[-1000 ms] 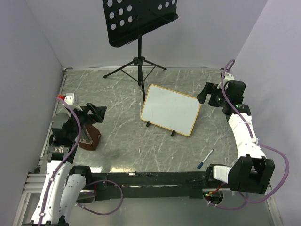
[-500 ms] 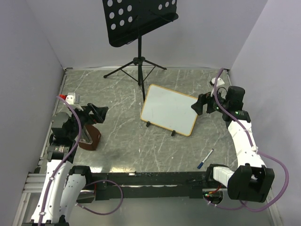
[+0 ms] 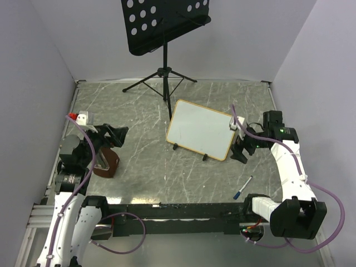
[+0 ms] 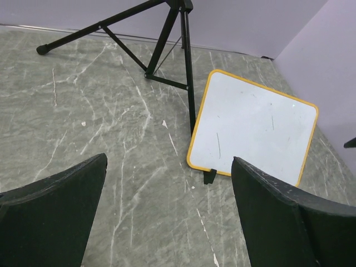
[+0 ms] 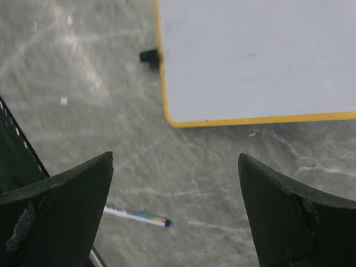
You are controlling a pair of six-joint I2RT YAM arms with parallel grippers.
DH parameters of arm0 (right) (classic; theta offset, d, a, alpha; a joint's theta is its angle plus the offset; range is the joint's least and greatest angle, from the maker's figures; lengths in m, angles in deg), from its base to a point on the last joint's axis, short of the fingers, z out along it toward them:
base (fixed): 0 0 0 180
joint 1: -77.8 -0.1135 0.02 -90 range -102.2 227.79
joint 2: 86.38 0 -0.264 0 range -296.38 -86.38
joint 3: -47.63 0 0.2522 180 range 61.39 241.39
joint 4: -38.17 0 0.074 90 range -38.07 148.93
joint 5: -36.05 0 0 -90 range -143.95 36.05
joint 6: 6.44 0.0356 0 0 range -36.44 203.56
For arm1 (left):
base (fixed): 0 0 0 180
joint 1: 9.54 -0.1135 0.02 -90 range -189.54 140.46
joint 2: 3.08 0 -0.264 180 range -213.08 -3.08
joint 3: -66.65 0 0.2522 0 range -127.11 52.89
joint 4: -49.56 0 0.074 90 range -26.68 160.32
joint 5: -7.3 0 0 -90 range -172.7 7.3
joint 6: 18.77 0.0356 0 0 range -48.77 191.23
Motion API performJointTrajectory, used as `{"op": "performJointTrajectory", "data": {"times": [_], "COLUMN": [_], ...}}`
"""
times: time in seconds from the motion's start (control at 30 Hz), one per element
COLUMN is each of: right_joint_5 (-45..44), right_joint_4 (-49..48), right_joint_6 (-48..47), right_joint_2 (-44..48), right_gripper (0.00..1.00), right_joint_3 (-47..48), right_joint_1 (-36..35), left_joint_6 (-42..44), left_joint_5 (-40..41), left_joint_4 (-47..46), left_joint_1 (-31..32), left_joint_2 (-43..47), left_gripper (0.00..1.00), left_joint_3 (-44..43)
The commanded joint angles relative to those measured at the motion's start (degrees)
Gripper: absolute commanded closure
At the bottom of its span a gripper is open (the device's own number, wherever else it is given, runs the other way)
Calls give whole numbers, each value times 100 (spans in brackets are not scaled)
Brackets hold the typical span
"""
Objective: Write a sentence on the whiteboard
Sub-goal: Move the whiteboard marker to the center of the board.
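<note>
The whiteboard [image 3: 201, 129] stands tilted on its black feet at mid-table, framed in yellow wood. It also shows in the left wrist view [image 4: 253, 128] and the right wrist view [image 5: 256, 61]. I see no sentence on it, only faint stray marks. A white marker with a blue cap [image 3: 242, 188] lies on the table near the front right, and in the right wrist view [image 5: 138, 216] too. My right gripper [image 3: 240, 146] is open and empty, just off the board's right lower corner [image 5: 175, 157]. My left gripper [image 3: 114, 136] is open and empty at the far left [image 4: 168, 161].
A black perforated music stand [image 3: 166, 25] rises at the back, its tripod legs [image 3: 161, 78] spread on the table behind the board. A brown block [image 3: 105, 164] sits under the left arm. Purple walls close in the left, back and right sides.
My right arm has swung from the back right corner forward and left, down beside the board's right lower corner. The left arm has barely moved.
</note>
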Motion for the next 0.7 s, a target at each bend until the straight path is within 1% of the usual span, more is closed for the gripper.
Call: {"op": "performJointTrajectory", "data": {"times": [0.0, 0.03, 0.13, 0.4, 0.5, 0.53, 0.6, 0.63, 0.67], "right_joint_5": [-256, -371, -968, -1962, -2147, -2252, -2401, -2541, -2638], "right_joint_4": [1353, 1284, 1284, 1196, 1248, 1257, 1100, 1047, 933], "right_joint_6": [-2841, -3140, -3642, -4592, -4803, -4874, -5023, -5094, -5199], "right_joint_2": [213, 231, 100, -120, -252, -304, -436, -471, -541], "right_gripper": [0, 0, 0, 11, 17, 21, 26, 31, 32], "right_joint_3": [-187, -240, -407, -1259, -1357, -1374, -1497, -1567, -1681], "right_joint_1": [-13, -31, -136, -514, -550, -550, -550, -550, -550], "left_joint_6": [53, 53, 53, 53, 53, 53, 62, 62, 62], "left_joint_5": [-108, -100, -91, -108, -126, -143, -135, -126, -135], "left_joint_4": [-297, -297, -297, -323, -315, -306, -306, -306, -306], "left_joint_1": [46, 55, 55, 55, 55, 55, 55, 55, 55], "left_joint_2": [70, 70, 88, 88, 44, 26, 17, 9, -9], "left_gripper": [3, 3, 3, 3, 3, 3, 3, 3, 3], "left_joint_3": [-67, -67, -67, -49, -49, -58, -58, -58, -58]}}
